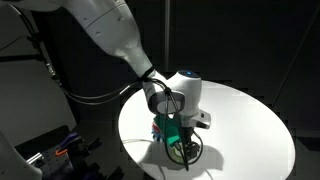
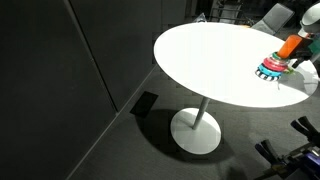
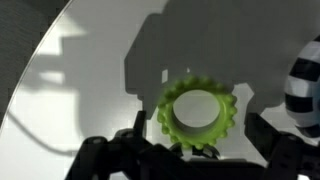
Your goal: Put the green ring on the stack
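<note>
gripper is hanging low over the white round table, pointing straight down, with the arm reaching in from the upper corner of that exterior view.

wrist view: both dark fingers are showing along the bottom edge, standing wide apart, nothing clamped between them. the green ring is lying flat on the tabletop in the gap ahead of them, roughly centred. it has a toothed outer edge, and bare white table is showing through its hole. neither finger is looking to be touching it, though the ring's near edge is running just beside dark gripper parts, so contact there is hard to rule out. the gripper's shadow is falling broad across the table behind the ring. a black-and-white striped object is sitting at the right edge of the wrist view, near the ring but apart from it. the frame is cutting it off, so cannot tell what it is.

the stack is showing in an exterior view, near the table's edge at the right side of the frame. blue and red toothed rings are sitting at its base, with an orange part rising just above. too small to tell whether the peg is standing upright.

in an exterior view a teal-and-red patch is sitting just beside the gripper body; cannot tell whether that is the stack.

green ring is not on the stack; it is resting on the table.
</note>
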Available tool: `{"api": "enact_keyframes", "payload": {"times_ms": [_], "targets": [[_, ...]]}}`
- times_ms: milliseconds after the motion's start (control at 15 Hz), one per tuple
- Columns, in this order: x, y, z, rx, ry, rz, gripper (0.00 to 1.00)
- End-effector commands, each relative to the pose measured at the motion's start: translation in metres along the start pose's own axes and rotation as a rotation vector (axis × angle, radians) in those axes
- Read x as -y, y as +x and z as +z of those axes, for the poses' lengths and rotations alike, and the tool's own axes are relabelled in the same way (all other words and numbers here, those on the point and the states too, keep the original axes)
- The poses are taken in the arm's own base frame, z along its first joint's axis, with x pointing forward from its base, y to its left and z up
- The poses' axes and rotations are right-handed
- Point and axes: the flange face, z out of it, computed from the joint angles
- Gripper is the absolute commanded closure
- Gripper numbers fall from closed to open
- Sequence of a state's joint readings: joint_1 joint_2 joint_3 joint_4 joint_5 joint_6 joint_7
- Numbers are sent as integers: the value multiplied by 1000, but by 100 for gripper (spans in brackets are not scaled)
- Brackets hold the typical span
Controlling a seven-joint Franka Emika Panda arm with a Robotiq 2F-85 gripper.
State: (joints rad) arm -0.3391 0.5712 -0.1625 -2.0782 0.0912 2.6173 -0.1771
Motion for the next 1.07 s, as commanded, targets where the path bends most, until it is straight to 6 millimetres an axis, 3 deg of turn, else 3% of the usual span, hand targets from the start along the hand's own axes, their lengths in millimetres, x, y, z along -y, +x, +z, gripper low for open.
{"api": "enact_keyframes", "payload": {"times_ms": [0, 200, 600, 1000], "targets": [[-4, -1, 1, -8, -15, 17, 27], [-5, 0, 0, -7, -17, 22, 51], [-14, 5, -25, -19, -28, 29, 51], [-17, 10, -70, -58, -48, 6, 51]]}}
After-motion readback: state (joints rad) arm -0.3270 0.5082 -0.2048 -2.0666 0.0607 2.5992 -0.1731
